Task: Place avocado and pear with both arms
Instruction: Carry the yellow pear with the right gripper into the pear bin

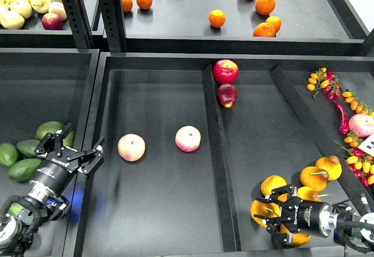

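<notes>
Nearest to you, at the bottom right, your right gripper [270,216] sat low among the cluster of round golden yellow-orange pears [314,178], its dark fingers spread around one fruit at the left of the pile, though you could not tell from this view whether they had actually clamped on it or merely bracketed it. The fruits there lay touching one another, so a closing pinch could have nudged a neighbour and set it rolling across the smooth black tray floor [245,169], or caught two at once. On the other side, your left gripper [93,157] hung with its jaws apart and empty over the raised black divider [82,181], just beside the heap of dark green, smooth oval avocados [24,168] in the left compartment. They were near-identical and piled close, so a reach could easily have landed between two, and a smooth tapered skin tends to squirt out of a shallow grip. The divider itself was a likely snag on any low sweep. Two pink-cream round fruits [131,147] lay loose in the middle compartment; anything set down near them risked knocking them, and a round pear released too early would probably have wandered.
</notes>
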You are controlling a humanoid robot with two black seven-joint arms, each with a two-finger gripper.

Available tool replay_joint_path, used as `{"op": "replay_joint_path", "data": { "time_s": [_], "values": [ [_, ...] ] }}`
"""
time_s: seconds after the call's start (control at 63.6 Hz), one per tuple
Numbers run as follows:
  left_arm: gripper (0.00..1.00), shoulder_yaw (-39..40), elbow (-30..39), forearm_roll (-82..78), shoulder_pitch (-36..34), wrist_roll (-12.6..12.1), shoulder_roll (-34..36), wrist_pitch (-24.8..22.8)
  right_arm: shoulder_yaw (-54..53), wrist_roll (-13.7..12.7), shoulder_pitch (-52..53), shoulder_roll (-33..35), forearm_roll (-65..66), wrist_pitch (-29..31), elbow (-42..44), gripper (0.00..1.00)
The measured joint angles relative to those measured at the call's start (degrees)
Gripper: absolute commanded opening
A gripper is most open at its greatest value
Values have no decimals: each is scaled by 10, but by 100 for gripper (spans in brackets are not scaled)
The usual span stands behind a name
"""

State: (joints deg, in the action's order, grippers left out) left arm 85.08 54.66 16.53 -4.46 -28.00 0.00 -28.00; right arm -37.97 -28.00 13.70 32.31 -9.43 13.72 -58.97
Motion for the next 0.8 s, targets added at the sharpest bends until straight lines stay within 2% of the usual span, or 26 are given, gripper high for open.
{"op": "replay_joint_path", "data": {
  "time_s": [0.377, 0.802],
  "values": [
    [99, 0, 0, 1, 1, 0, 0, 0, -1, 0, 0, -25, 15, 6, 36, 34],
    [99, 0, 0, 0, 1, 0, 0, 0, -1, 0, 1, -33, 17, 7, 43, 59]
  ]
}}
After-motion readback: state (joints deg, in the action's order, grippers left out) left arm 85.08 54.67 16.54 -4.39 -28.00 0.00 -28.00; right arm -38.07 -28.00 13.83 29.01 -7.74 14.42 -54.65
